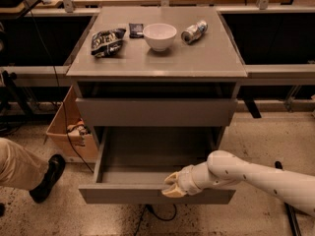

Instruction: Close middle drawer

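Observation:
The middle drawer [123,194] is the wide grey one pulled far out of the cabinet, and its bare grey inside shows. My gripper [170,186], with beige tips on a white arm coming from the lower right, rests against the top of the drawer's flat front, right of centre. Above it, the taller-fronted grey drawer [156,112] stands out a little from the cabinet. The lowest front is hidden beneath the open drawer.
On the cabinet top [206,63] lie a chip bag [107,41], a dark packet [136,29], a white bowl [159,36] and a can [194,32]. A cardboard box [59,136] stands at the left. A person's leg and black shoe [44,178] are at the lower left.

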You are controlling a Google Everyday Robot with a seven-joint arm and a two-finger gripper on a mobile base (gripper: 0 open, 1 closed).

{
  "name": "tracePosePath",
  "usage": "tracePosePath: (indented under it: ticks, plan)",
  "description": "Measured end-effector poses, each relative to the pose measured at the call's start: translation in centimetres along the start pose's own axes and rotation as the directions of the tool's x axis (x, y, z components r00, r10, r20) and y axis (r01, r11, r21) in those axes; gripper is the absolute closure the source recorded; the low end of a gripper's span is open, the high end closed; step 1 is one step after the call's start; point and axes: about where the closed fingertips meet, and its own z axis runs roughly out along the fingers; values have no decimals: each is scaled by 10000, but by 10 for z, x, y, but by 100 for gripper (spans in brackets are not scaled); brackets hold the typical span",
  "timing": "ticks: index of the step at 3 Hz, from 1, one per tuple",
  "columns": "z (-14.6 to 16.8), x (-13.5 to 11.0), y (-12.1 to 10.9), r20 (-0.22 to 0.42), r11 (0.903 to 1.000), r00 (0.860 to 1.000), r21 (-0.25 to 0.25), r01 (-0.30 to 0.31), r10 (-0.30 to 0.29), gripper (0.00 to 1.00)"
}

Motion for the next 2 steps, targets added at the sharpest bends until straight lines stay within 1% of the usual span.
tracePosePath:
  ticks: [1, 2]
  plan:
    - [2, -3, -9, 28, 9999, 9999, 35, 129, -130, 63]
    - [6, -3, -14, 36, 9996, 9996, -24, 270, -270, 39]
